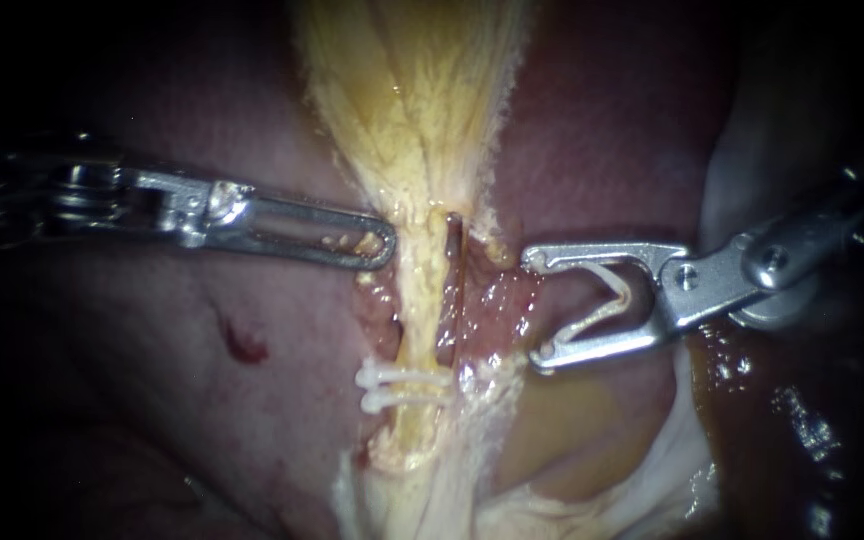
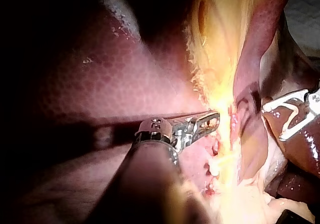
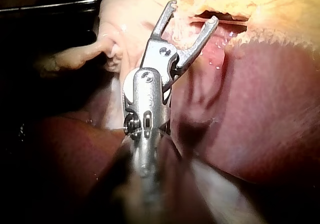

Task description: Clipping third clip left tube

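Observation:
The yellow left tube [image 1: 422,300] runs down from the gallbladder [image 1: 412,80] and carries two white clips [image 1: 402,386] side by side low on it. My right instrument [image 1: 534,310] holds a white clip [image 1: 602,300] in its wide-apart jaws, just to the right of the tube and above the two clips, not around it. My left instrument [image 1: 377,245] has its windowed jaws together on the thin tissue edge at the tube's left. From the left wrist, its jaws [image 2: 207,121] meet the yellow tissue. From the right wrist, my right instrument [image 3: 194,13] faces the yellow tissue.
Liver [image 1: 152,400] surrounds the tube on both sides, with a small red spot [image 1: 247,345] on the left lobe. A thinner reddish strand [image 1: 455,270] lies right beside the left tube. Pale white tissue [image 1: 652,470] and wet dark liver lie under my right instrument.

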`<action>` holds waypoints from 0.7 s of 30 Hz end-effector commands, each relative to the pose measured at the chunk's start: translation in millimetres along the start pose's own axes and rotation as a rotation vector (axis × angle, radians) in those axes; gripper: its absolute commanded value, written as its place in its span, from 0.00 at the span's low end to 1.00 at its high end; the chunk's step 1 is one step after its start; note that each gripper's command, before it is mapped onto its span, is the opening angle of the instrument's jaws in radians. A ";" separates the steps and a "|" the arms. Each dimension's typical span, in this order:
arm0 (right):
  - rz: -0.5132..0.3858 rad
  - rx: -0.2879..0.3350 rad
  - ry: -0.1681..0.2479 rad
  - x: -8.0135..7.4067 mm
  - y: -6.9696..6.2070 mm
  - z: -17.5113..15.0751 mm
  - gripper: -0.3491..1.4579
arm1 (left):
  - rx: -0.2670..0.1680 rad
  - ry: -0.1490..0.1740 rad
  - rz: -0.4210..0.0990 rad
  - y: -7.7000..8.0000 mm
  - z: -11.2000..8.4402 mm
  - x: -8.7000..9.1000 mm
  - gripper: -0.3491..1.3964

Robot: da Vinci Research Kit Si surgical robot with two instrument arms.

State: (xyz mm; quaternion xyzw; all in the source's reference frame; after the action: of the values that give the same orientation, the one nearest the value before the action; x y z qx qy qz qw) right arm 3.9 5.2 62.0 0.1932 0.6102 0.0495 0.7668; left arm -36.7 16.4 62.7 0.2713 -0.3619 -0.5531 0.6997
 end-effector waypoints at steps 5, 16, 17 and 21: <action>0.000 0.001 0.000 0.0 0.0 0.0 0.47 | 0.010 0.010 -0.002 -0.1 -1.8 -0.6 0.00; 0.000 0.003 0.001 0.0 0.0 0.0 0.47 | -0.016 -0.037 -0.023 -0.6 -9.8 -3.7 0.00; 0.000 0.003 0.001 0.0 0.0 0.1 0.47 | -0.012 -0.041 -0.025 -0.7 -10.0 -3.9 0.00; 0.000 0.007 0.004 0.0 0.0 0.3 0.47 | -0.013 -0.042 -0.027 -1.0 -10.1 -3.9 0.00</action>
State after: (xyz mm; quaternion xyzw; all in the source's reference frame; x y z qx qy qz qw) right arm 4.3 5.1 62.0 0.1954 0.6118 0.0477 0.7650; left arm -29.6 19.6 55.1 0.2604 -0.3695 -0.5699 0.6862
